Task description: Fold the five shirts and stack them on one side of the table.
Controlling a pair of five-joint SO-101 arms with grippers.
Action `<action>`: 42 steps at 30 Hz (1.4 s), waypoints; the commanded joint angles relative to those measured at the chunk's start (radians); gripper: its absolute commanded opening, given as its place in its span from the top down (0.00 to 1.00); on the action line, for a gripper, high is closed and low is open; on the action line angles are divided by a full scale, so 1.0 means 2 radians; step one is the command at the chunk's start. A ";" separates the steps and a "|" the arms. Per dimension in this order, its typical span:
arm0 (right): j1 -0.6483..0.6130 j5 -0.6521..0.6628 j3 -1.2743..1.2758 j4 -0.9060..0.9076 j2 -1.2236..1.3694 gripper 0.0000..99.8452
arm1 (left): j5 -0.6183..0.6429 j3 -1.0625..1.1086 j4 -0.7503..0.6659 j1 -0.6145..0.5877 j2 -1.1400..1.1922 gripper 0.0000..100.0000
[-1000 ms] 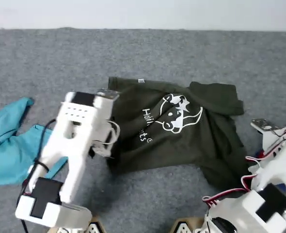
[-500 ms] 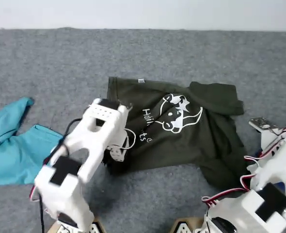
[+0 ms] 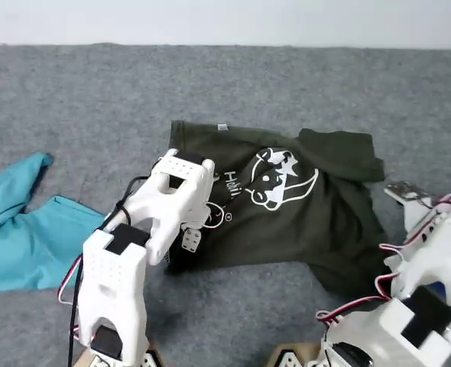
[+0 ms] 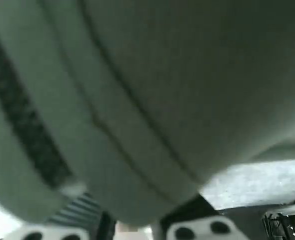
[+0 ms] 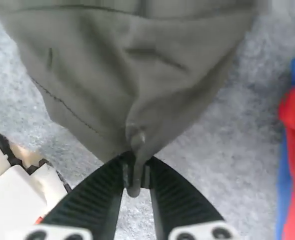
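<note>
Pinching the shirt (image 5: 137, 75) thinly at 4 o'clock, my right gripper (image 5: 135, 174) may lose it; the left gripper (image 3: 189, 238) holds the shirt's left edge.

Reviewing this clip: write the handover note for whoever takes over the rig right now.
Right pincer: shut on an edge fold of the dark green printed cotton shirt.
Left pincer: at that shirt's opposite edge; shut on the fabric.
Things: green shirt spread, rumpled, mid-table; crumpled teal shirt out past the left arm; red and blue shirts near the right pincer.
Done: red and blue shirts folded and stacked at the right.
Left: fold the other shirts, then stack them on one side.
</note>
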 commanded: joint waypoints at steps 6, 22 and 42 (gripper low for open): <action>-0.078 -0.004 -0.002 0.028 -0.008 0.99 | -0.104 0.043 0.022 -0.036 -0.107 0.99; 0.055 0.121 -0.004 0.079 -0.008 0.99 | -0.344 0.189 0.022 -0.249 -0.165 0.99; 0.134 0.228 -0.132 0.155 -0.117 0.99 | -0.416 0.231 0.022 -0.244 -0.420 0.99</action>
